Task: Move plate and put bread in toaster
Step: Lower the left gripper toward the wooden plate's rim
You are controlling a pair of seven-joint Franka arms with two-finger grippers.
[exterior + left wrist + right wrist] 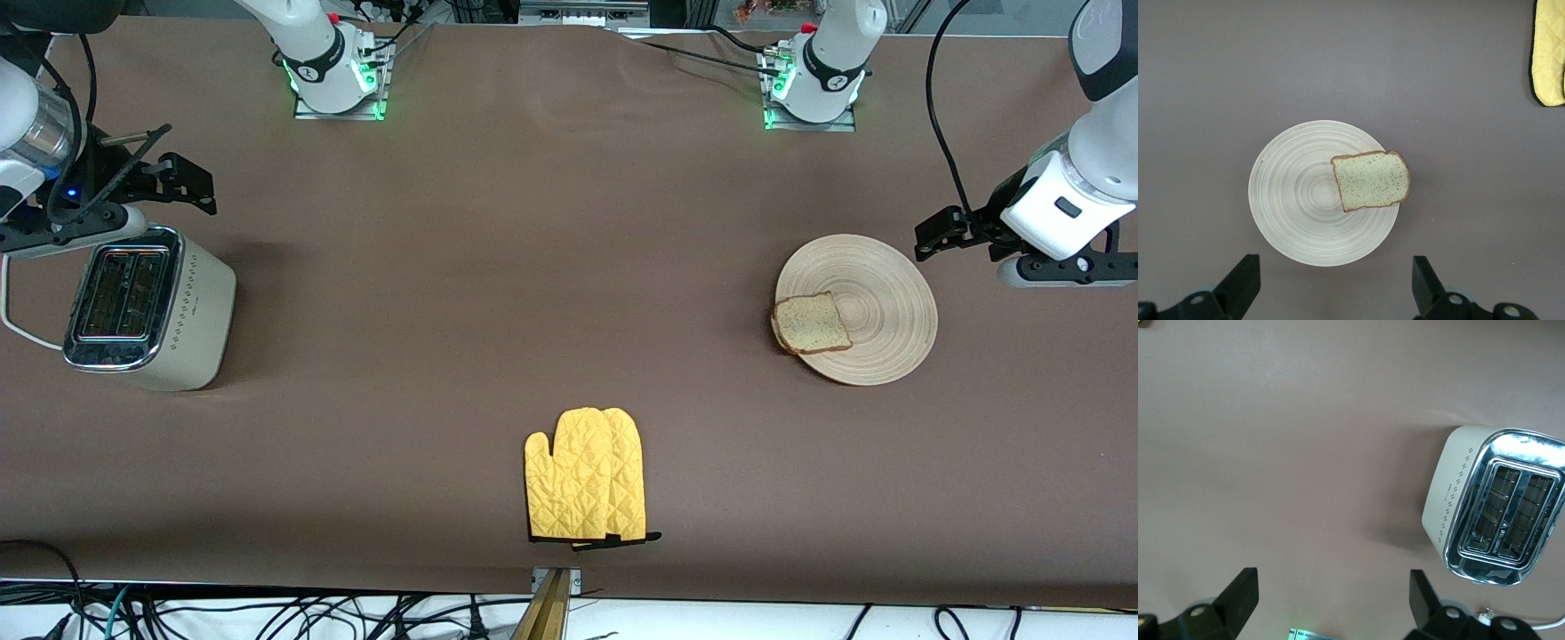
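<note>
The pale wooden plate (880, 284) lies on the table toward the left arm's end. The bread (811, 324) lies flat on its rim, slightly overhanging the edge. Both show in the left wrist view, plate (1291, 200) and bread (1371, 180). My left gripper (939, 233) is open and empty, up in the air beside the plate (1335, 273). The cream toaster (151, 307) stands upright at the right arm's end, both slots empty (1491, 507). My right gripper (191, 185) is open and empty, above the table beside the toaster (1333, 581).
A yellow quilted oven mitt (587, 476) lies near the table's front edge at the middle; it also shows in the left wrist view (1549, 53). The toaster's white cord (13, 316) runs off the table's end. The arm bases (338, 80) stand along the back edge.
</note>
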